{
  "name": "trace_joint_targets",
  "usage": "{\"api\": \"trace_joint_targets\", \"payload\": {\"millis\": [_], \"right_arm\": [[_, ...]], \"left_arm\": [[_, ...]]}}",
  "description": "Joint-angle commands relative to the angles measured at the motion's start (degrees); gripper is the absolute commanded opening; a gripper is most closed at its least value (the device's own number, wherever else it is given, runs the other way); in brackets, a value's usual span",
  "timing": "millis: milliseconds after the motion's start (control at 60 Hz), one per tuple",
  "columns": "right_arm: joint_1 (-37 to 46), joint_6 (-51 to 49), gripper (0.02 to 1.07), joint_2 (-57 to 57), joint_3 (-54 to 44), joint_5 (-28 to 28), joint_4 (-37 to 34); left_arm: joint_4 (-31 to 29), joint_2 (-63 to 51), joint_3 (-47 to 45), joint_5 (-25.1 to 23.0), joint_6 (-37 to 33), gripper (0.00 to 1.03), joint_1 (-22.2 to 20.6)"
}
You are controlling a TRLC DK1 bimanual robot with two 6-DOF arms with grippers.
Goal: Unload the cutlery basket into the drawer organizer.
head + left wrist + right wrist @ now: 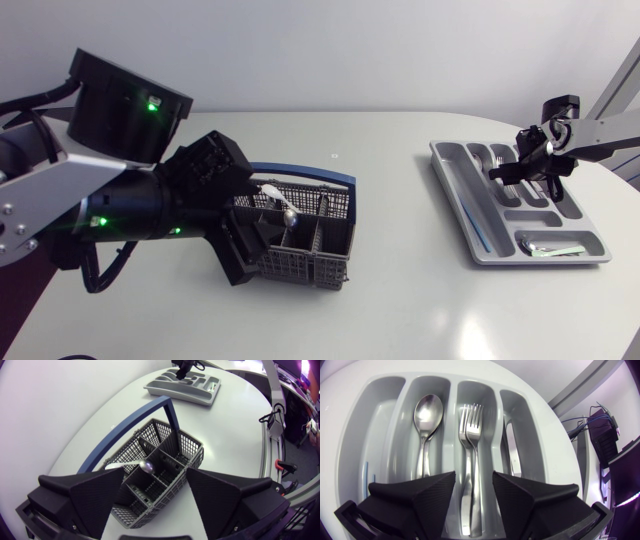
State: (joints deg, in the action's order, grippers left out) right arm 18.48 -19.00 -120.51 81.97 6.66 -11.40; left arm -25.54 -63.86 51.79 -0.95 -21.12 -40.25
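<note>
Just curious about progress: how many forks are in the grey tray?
2. One shiny metal fork and a second fork lie side by side in one compartment of the grey plastic tray, under the black right gripper; more might be hidden.

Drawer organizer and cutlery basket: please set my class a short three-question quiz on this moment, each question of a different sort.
1. True or false: the forks lie in the same compartment of the drawer organizer as the spoon.
2. Which gripper is over the cutlery basket? A left, B right, C neither.
3. Fill in: the basket's handle is coloured ____.

Key: 1 false, they are in neighbouring compartments. 2 A, the left gripper. 3 blue.
</note>
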Motion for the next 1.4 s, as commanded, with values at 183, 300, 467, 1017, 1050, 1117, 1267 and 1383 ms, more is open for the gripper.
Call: {"api": "trace_joint_targets", "payload": {"millis": [183, 300, 467, 1017, 1050, 1117, 1267, 1383], "right_arm": [[-0.37, 1.34, 0.78, 16.71, -12.98, -3.76, 2.35], [-1.52, 1.16, 0.78, 25.15, -19.40, -5.86, 2.35], [-5.38, 1.51, 0.82, 33.50, -25.64, -6.48, 0.06], [-19.62, 9.86, 0.84, 49.84, -31.17, -4.11, -11.54], [-19.80, 10.13, 0.84, 50.02, -31.26, -4.11, -11.72], [-20.68, 10.74, 0.84, 50.28, -31.53, -3.58, -11.89], [-21.38, 11.18, 0.84, 50.20, -31.79, -2.70, -11.80], [-21.38, 11.09, 0.84, 50.20, -31.88, -2.61, -11.72]], "left_arm": [[2.42, 4.53, -5.38, 0.51, 2.40, 0.87, 0.00], [5.41, 4.88, -7.58, 0.51, 3.55, 0.87, 0.70], [8.66, 2.42, -8.20, 0.34, 7.15, 0.84, 0.52], [12.53, -9.62, -2.31, -10.91, 18.05, 0.69, 9.40], [13.06, -10.50, -2.40, -11.79, 18.58, 0.69, 10.02], [13.76, -12.08, -2.40, -13.81, 19.54, 0.65, 11.16], [15.96, -15.51, -2.31, -16.89, 20.95, 0.55, 12.30], [18.51, -17.00, -2.22, -18.56, 22.36, 0.49, 13.18]]}}
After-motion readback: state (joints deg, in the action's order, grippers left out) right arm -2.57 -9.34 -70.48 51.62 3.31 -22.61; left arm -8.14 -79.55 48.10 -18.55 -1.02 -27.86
